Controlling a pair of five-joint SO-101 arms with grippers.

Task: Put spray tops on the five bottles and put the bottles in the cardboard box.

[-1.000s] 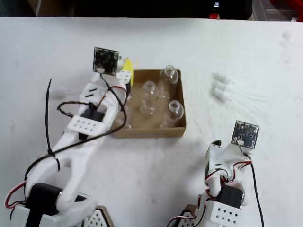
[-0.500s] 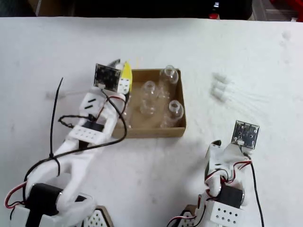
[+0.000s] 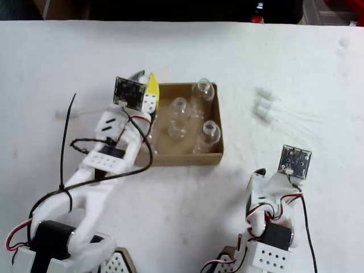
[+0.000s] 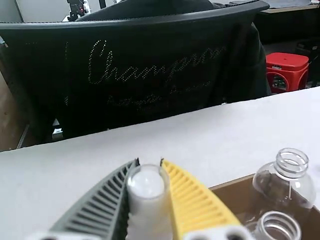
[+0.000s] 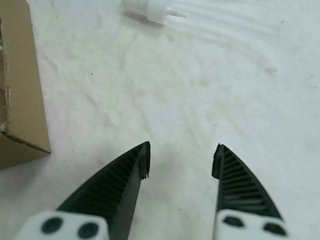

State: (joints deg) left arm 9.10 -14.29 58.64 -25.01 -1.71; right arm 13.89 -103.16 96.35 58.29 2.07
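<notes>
At table centre, cardboard box (image 3: 179,158): brown and open-topped, on the white table (image 3: 170,51), its long sides running from 9 to 3 o'clock.

Bottles in the box: three clear bottles stand upright inside with open mouths and no tops. One is at the box's 1 o'clock corner (image 3: 203,91), one near its middle (image 3: 178,116), and one at its 4 o'clock corner (image 3: 210,135).

Left gripper (image 4: 148,162): at the box's 10 o'clock corner. One jaw is grey and ribbed, the other yellow and ribbed, and they are clamped on a white spray top with a clear cap.

Held spray top: white, under a clear cap. It stands upright between the two jaws and touches both, its cap just short of the fingertips. Its lower end is hidden under the gripper. It lies at 9 o'clock from the bottles in the box. It is unclear whether it hangs over the box wall or just outside it.

Spray tops (image 3: 263,104): three white ones lie side by side on the table at 3 o'clock from the box, well apart from it. Their thin tubes point toward 3 o'clock.

Right gripper (image 5: 181,152): at the table's 5 o'clock. Its black jaws are spread apart over bare table. One spray top lies beyond its fingertips, well apart from them, and a corner of the box is off to one side.
</notes>
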